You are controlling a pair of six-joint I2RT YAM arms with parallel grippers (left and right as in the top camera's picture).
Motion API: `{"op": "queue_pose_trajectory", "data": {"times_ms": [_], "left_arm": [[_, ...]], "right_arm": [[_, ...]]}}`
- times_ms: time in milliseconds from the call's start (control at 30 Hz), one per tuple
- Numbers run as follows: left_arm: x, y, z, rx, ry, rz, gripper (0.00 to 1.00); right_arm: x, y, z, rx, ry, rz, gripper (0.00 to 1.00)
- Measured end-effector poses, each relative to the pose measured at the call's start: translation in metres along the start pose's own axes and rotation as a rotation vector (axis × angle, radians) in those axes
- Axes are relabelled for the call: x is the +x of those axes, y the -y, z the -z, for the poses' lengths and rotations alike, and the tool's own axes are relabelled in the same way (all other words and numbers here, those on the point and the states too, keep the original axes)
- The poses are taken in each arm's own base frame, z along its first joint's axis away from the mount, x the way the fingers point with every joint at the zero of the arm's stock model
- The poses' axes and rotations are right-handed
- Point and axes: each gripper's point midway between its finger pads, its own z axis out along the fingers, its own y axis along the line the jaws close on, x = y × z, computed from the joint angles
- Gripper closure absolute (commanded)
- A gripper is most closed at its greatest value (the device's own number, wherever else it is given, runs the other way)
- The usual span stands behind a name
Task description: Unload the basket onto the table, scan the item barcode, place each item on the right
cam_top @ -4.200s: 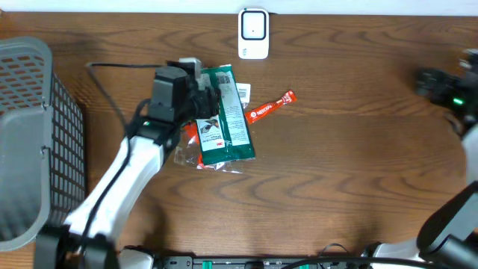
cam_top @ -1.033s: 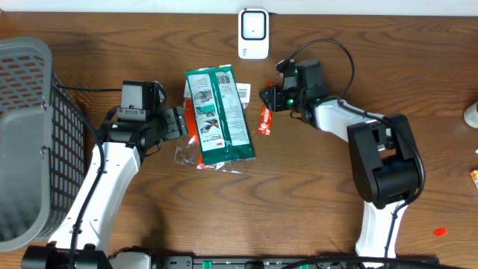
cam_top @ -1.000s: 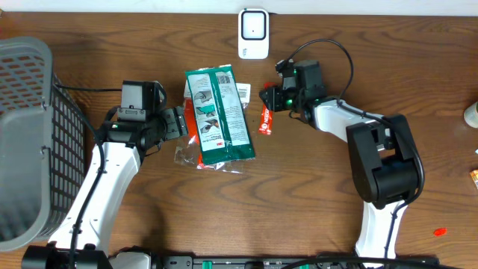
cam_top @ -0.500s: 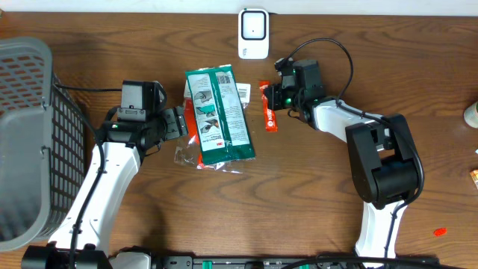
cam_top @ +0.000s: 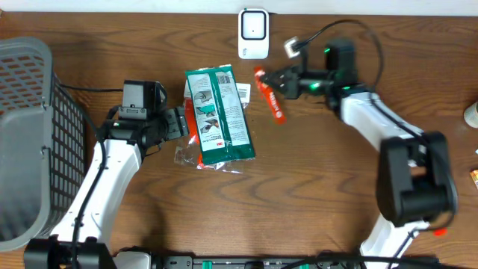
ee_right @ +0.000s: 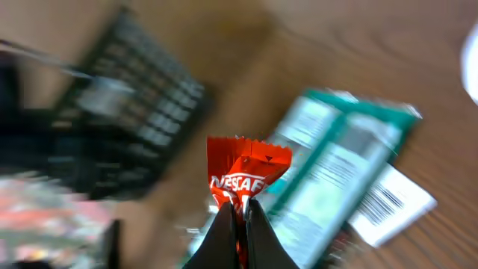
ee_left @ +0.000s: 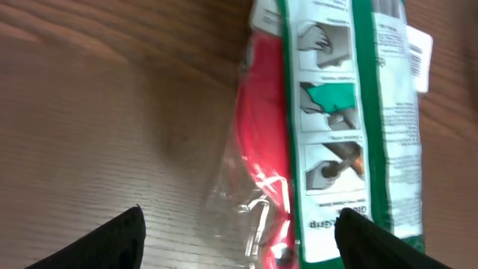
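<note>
Overhead, the right claw (cam_top: 280,81) is clamped on the red Nescafe sachet (cam_top: 272,101), which sits just below and right of the white scanner (cam_top: 254,33) with its long axis slanting away from it. The left claw (cam_top: 177,123) is farther off, spread beside the green pack (cam_top: 219,112) on the wooden table (cam_top: 314,194). Left wrist: nothing between the fingers, pack ahead. Right wrist: 2 fingertips (ee_right: 222,235) pinch the sachet's lower edge; a barcode shows, and the background is blurred.

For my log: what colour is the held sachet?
Red, white-lettered sachet; best in right wrist view.
</note>
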Motion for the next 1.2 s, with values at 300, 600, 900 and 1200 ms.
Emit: {"op": "queue_pose_trajectory", "data": {"times_ms": [300, 600, 900, 1200], "left_arm": [[-0.005, 0.1, 0.008, 0.545, -0.02, -0.075, 0.19], [0.001, 0.196, 0.054, 0.947, -0.066, -0.093, 0.19], [0.006, 0.248, 0.082, 1.094, -0.113, -0.039, 0.19], [0.023, 0.251, 0.054, 0.944, -0.165, 0.082, 0.18]], "right_arm": [[-0.042, -0.045, 0.054, -0.105, 0.067, -0.001, 0.99], [-0.035, -0.013, 0.052, 0.039, 0.083, -0.151, 0.99], [-0.039, 0.005, 0.053, 0.136, 0.126, -0.238, 0.99], [-0.042, -0.003, 0.042, 0.108, 0.134, -0.339, 0.99]]}}
